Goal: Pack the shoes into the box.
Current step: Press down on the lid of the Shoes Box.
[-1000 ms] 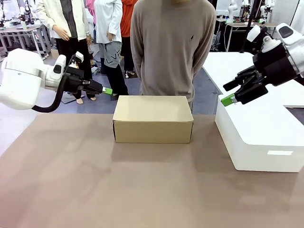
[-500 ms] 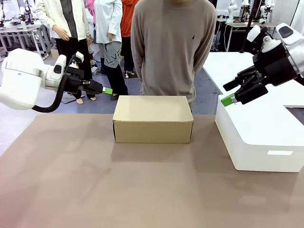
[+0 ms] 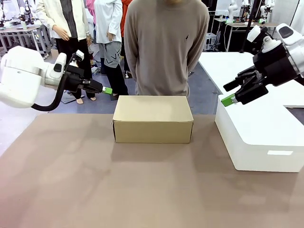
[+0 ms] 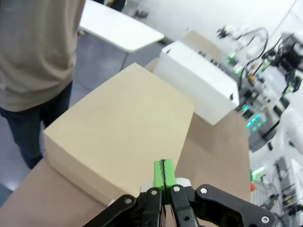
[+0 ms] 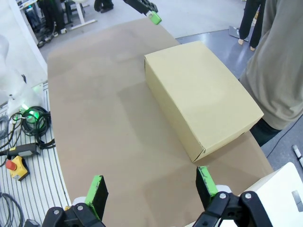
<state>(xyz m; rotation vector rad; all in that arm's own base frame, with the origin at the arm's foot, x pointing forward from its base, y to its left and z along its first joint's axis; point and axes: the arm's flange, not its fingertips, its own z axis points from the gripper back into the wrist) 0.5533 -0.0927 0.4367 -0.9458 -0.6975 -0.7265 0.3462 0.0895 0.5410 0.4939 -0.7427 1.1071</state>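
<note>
The box (image 3: 153, 118): closed brown cardboard, lid down, at the far middle of the table, just in front of the person; nothing of its inside can be seen, so its contents cannot be told.
Table (image 3: 95, 190): brown top, the box and the white block standing on it.
White block (image 3: 259, 137): on the robot's right side of the table, beside the box but apart from it, under the right gripper.
Person (image 3: 164, 45): stands at the far edge behind the box, arms held back.
Box axis: long side runs left to right across the front view, so one short end faces each arm.
Left gripper (image 3: 107, 90): pads pressed together, holding nothing; it hovers above table height just off the box's far left corner. In the left wrist view (image 4: 163, 174) the box top lies straight ahead and below.
Right gripper (image 5: 152, 189): fingers spread wide, empty; in the front view (image 3: 228, 99) it hangs over the white block's far-left corner, the box lying to its left.
Nearer arm: the left gripper looks the closer of the two to the box.
Judged step: the lid likely has to be raised before any packing.
</note>
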